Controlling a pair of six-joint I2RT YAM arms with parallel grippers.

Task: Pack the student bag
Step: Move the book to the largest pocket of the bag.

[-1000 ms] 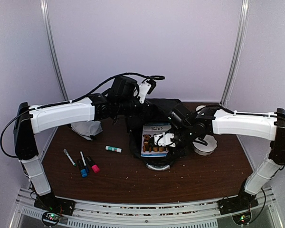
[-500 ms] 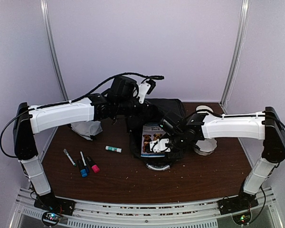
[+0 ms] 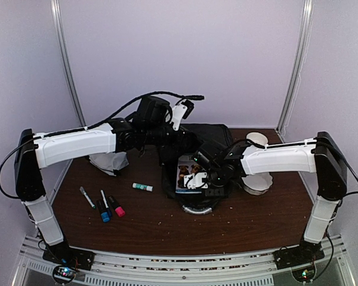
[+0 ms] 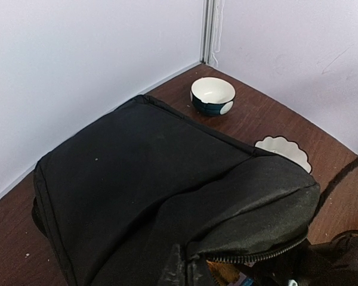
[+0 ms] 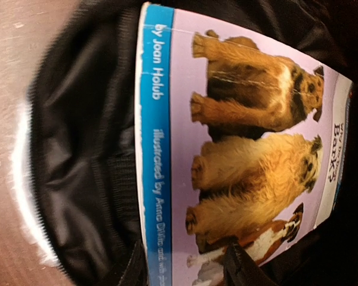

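Book [image 5: 238, 119] is driven deeper into the student bag [image 4: 137, 173] than a second ago by the parted right fingers [image 5: 241, 269], and is judged nearly packed; the unseen left fingers are closed on the flap [image 4: 250, 196].

My left arm [image 3: 77, 146] reaches out from its shoulder, forearm level, wrist dipping at the centre. My left gripper [image 3: 186, 142] is closed tight, jaws together. My right arm [image 3: 277, 158] stretches across toward it, forearm near level, wrist bent down. My right gripper [image 3: 195, 180] points downward with jaws parted: in the wrist view, both dark fingertips [image 5: 238, 269] sit apart at the bottom edge.
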